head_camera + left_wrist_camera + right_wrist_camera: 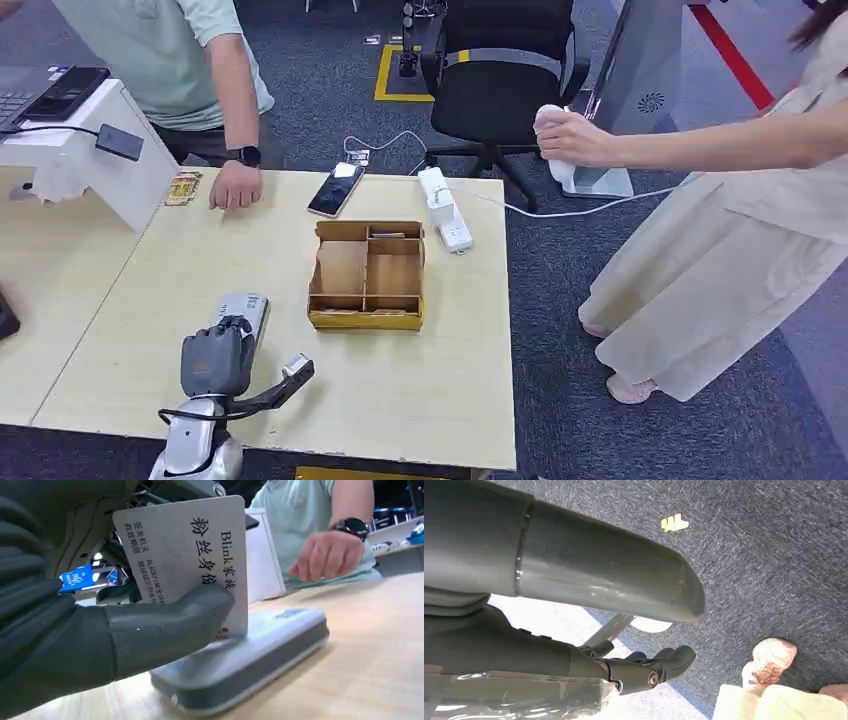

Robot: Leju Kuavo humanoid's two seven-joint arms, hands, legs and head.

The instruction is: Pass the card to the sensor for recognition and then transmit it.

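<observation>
My left hand (215,360) is over the near left part of the table and pinches a grey-white card (185,550) with printed Chinese characters between its thumb (165,625) and fingers. The card stands upright, its lower edge against the top of the flat grey sensor (240,655). In the head view the sensor (245,308) lies just beyond the hand, partly covered by it. My right hand (514,640) hangs over the dark carpet, its thumb and fingers apart and nothing in them.
A wooden compartment box (366,275) sits mid-table, with a phone (336,189) and a white power strip (445,210) behind it. One person's hand (236,186) rests at the far edge beside some small cards (183,187). Another person (720,240) stands right of the table.
</observation>
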